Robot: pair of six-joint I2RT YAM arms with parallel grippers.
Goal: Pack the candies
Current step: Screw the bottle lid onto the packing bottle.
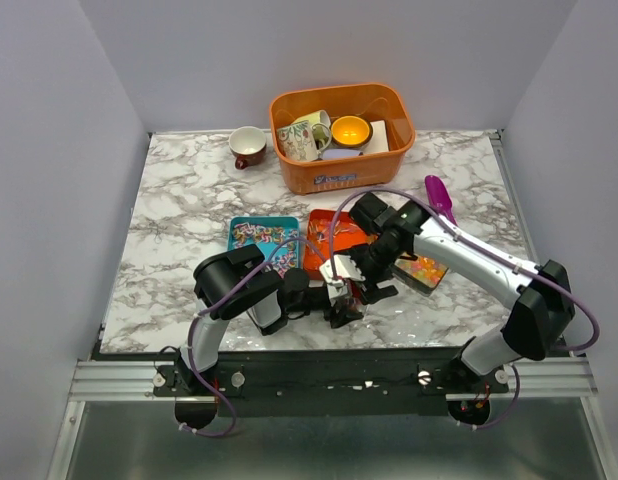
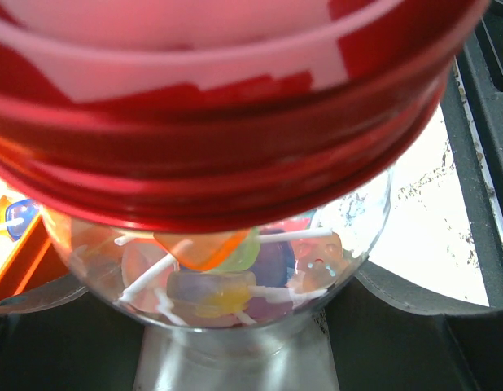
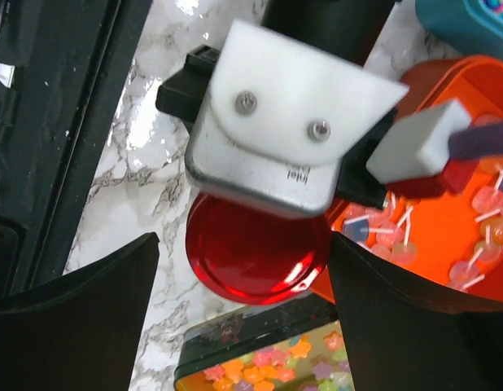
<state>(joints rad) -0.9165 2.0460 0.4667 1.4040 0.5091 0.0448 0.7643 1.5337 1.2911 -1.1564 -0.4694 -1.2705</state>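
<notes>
My left gripper (image 1: 341, 296) is shut on a clear glass jar (image 2: 235, 277) with a red lid (image 2: 227, 147). The jar holds colourful candies on white sticks (image 2: 211, 293). My right gripper (image 1: 374, 268) is open just above it, its black fingers (image 3: 72, 309) either side of the red lid (image 3: 255, 254), the left one apart from it. More stick candies lie in an orange tin (image 3: 471, 171). Confetti-like bits fill a teal tin (image 1: 264, 240). Star-shaped jellies fill a dark tin (image 3: 268, 366).
An orange basket (image 1: 341, 170) with mugs and a yellow bowl stands at the back. A brown-and-white cup (image 1: 249, 147) is to its left. A purple scoop (image 1: 439, 195) lies at the right. The table's near edge and black rail (image 3: 40, 122) lie just in front of the jar.
</notes>
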